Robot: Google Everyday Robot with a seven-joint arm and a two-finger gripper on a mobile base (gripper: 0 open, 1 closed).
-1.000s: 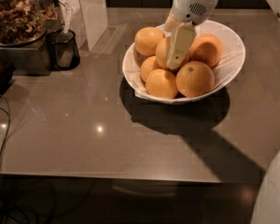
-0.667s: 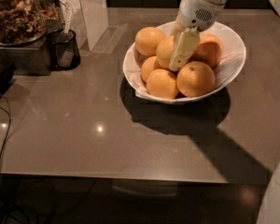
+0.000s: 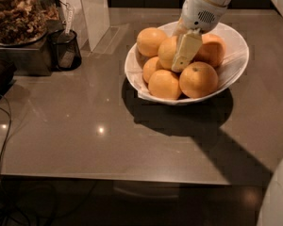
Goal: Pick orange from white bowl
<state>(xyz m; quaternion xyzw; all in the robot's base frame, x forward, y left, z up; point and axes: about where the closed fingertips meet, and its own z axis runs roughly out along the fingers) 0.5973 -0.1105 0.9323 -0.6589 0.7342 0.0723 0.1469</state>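
The white bowl (image 3: 234, 55) stands on the grey counter at the back right and holds several oranges. My gripper (image 3: 184, 55) reaches down from the top into the middle of the pile. It lies against the right side of the centre orange (image 3: 166, 51). An orange with a green stem dot (image 3: 198, 79) sits just below and to the right of the gripper. Other oranges lie at the back left (image 3: 151, 40), the back right (image 3: 211, 48) and the front (image 3: 165, 84). The gripper's far side is hidden behind its near side.
A small black mesh cup (image 3: 66, 48) stands at the back left beside a glass jar of brown food (image 3: 16, 13) on a metal base. A white upright panel (image 3: 94, 13) stands behind them. A black cable (image 3: 4, 126) runs along the left edge. My white body (image 3: 278, 197) fills the lower right corner.
The gripper and wrist have shifted slightly to the right over the bowl. The oranges and the bowl show no clear movement.
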